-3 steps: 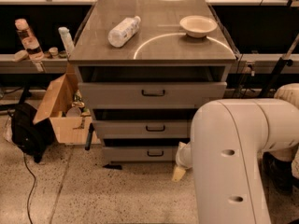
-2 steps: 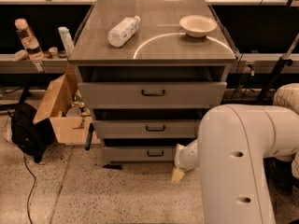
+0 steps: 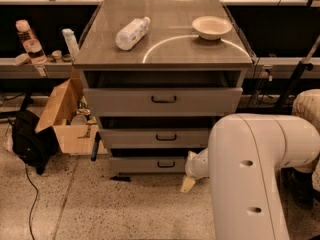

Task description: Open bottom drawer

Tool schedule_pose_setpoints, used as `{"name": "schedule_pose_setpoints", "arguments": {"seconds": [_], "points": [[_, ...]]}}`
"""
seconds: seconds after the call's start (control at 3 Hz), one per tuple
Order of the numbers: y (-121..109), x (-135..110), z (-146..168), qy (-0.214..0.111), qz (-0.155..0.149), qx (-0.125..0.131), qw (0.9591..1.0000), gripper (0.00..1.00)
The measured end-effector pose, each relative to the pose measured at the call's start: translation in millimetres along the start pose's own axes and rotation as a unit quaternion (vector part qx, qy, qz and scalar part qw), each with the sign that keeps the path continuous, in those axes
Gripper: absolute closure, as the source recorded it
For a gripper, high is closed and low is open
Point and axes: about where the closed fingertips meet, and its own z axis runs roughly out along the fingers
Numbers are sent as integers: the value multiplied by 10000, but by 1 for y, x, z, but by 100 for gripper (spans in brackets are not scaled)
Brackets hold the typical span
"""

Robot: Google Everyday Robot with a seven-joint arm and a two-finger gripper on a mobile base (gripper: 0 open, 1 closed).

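The bottom drawer [image 3: 145,165] is the lowest of three grey drawers in the cabinet, with a short flat front and a small black bar handle [image 3: 166,164]. A dark gap shows above its front. My gripper [image 3: 189,182] hangs low near the floor, at the right end of the bottom drawer's front and right of the handle. Most of it is hidden behind my big white arm link [image 3: 250,179]. It holds nothing that I can see.
The middle drawer [image 3: 155,137] and the tall top drawer [image 3: 162,100] sit above. A plastic bottle [image 3: 132,32] and a bowl [image 3: 212,27] lie on the cabinet top. An open cardboard box [image 3: 62,119] and a black bag [image 3: 29,141] stand on the floor at the left.
My white arm link shifted slightly right and back. The gripper has stayed at the right end of the bottom drawer. The drawers have not moved.
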Motion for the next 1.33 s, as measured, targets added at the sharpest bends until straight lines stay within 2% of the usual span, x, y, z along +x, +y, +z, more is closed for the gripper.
{"name": "schedule_pose_setpoints", "arguments": {"seconds": [0.67,1.33], "points": [[-24,-6,20,120,249,12,9996,0],[-30,-3,18,157,300,124,9993,0]]}}
